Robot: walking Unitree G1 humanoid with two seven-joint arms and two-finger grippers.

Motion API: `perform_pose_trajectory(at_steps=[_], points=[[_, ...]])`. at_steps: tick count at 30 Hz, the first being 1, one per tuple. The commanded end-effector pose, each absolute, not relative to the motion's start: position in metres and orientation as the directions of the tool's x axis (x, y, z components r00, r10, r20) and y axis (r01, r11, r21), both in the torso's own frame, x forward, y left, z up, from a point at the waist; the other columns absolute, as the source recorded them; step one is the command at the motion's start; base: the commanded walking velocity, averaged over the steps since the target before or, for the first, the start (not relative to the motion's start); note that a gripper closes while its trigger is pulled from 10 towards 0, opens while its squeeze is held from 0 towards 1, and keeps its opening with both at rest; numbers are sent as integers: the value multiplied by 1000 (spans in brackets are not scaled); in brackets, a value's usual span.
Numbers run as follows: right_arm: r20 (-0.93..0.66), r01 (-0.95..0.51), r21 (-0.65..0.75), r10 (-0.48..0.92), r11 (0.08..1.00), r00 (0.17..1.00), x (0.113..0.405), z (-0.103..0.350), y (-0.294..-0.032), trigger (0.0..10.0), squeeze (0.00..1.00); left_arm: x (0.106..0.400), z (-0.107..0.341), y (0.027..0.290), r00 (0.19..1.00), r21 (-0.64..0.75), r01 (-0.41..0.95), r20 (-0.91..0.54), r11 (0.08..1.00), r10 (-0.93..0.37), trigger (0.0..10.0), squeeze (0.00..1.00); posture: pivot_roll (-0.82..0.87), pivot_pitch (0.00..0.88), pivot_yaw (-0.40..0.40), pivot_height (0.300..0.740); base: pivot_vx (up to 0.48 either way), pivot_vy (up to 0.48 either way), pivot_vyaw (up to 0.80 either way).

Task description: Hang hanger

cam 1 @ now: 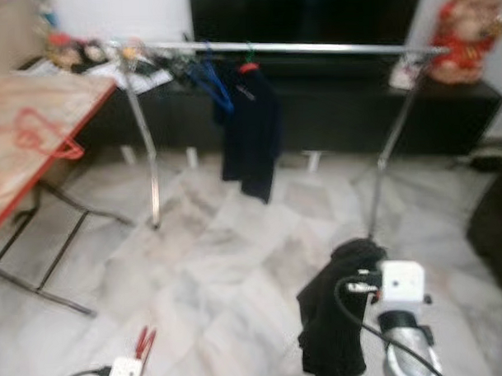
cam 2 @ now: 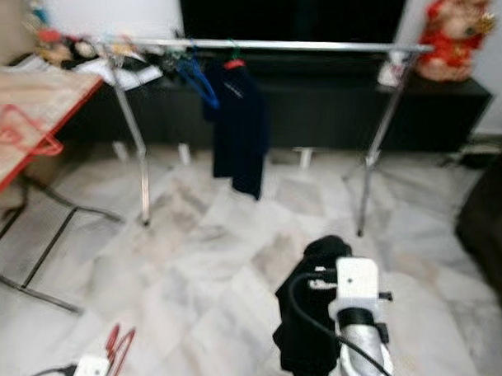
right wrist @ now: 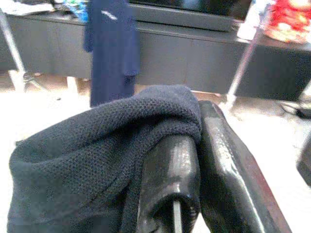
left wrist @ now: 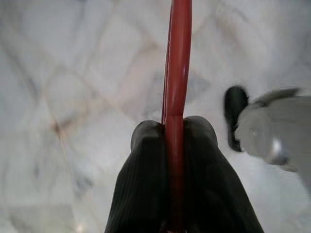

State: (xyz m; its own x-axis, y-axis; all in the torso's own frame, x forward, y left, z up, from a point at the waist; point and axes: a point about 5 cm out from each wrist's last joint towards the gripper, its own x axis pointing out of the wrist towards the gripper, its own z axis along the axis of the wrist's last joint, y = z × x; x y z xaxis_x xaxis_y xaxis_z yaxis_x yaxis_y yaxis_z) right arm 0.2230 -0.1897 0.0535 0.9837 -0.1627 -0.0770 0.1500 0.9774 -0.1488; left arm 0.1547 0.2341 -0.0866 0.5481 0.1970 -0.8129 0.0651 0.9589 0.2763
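Note:
My left gripper is shut on the thin bar of a red hanger, held low over the marble floor; the same hanger pokes up at the bottom left of the left eye view. My right gripper is shut on a dark knitted garment, which droops from my right arm as a black bundle. Ahead stands a silver clothes rail. On it hang a navy garment on a red-necked hanger and some bare blue hangers.
A folding table with a red edge stands on the left, with another red hanger lying on it. Behind the rail runs a long black cabinet with a red figurine. A dark seat sits at right.

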Motion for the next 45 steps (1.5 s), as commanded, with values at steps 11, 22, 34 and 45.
perform_pose_trajectory(at_steps=[11, 22, 34, 45], points=[[-23, 119, -102, -122, 988, 992, 234, 67, -180, 10000, 0, 144, -89, 243, 500, 275, 50, -839, 960, 214, 10000, 0, -7, 0, -69, 740, 0, 77, 42], [-21, 108, -103, -110, 989, 994, 236, 69, -179, 10000, 0, 138, -90, 250, 477, 272, 49, -852, 961, 217, 10000, 0, -8, 0, -68, 740, 0, 480, 0], [-15, 86, -95, -88, 992, 996, 240, 72, -175, 10000, 0, 133, -91, 254, 461, 267, 36, -859, 963, 221, 10000, 0, -9, 0, -70, 740, 0, 480, 0], [-13, 78, -100, -80, 992, 997, 241, 73, -175, 10000, 0, 131, -91, 255, 459, 265, 37, -861, 964, 219, 10000, 0, -7, 0, -71, 740, 0, 480, 0]])
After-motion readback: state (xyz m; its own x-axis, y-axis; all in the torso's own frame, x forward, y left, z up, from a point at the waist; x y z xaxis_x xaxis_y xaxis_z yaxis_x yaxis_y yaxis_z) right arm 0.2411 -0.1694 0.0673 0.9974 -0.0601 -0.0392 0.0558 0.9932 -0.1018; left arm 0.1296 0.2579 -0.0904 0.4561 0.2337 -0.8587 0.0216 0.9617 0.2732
